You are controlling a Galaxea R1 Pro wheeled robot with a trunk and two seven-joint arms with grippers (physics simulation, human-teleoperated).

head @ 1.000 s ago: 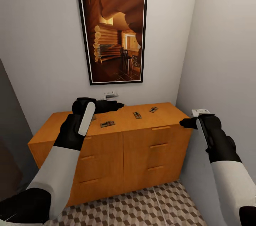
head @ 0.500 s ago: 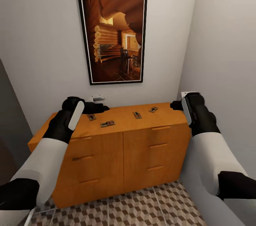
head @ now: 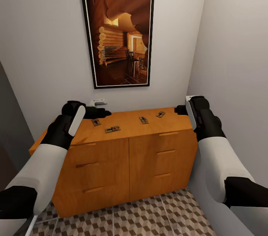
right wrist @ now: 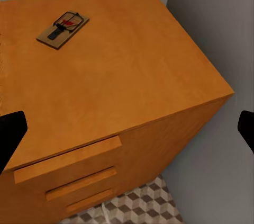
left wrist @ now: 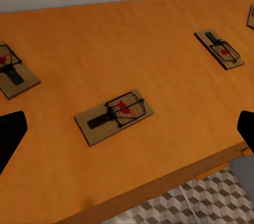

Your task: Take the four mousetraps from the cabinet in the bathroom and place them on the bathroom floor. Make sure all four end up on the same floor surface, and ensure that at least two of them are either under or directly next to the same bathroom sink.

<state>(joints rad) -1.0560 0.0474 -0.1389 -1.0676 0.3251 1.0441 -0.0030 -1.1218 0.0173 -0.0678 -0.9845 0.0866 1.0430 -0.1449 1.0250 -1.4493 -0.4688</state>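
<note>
1. standing on the cube-patterned brown and beige tiled bathroom floor (head: 149,217), the wide orange-brown wooden cabinet (head: 126,161) carries all four mousetraps on its top.
2. left black gripper (head: 100,111) hovers over the cabinet's back left part, fingers spread wide, holding nothing.
3. right black gripper (head: 181,109) hangs above the cabinet's right end, fingers likewise spread and empty.
4. four small flat brown wooden mousetraps with dark metal parts (head: 112,129) lie well apart, untouched.

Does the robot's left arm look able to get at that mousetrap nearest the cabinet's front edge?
Probably yes: the left gripper hovers open over the cabinet top, and nothing stands between it and the mousetrap.
</note>
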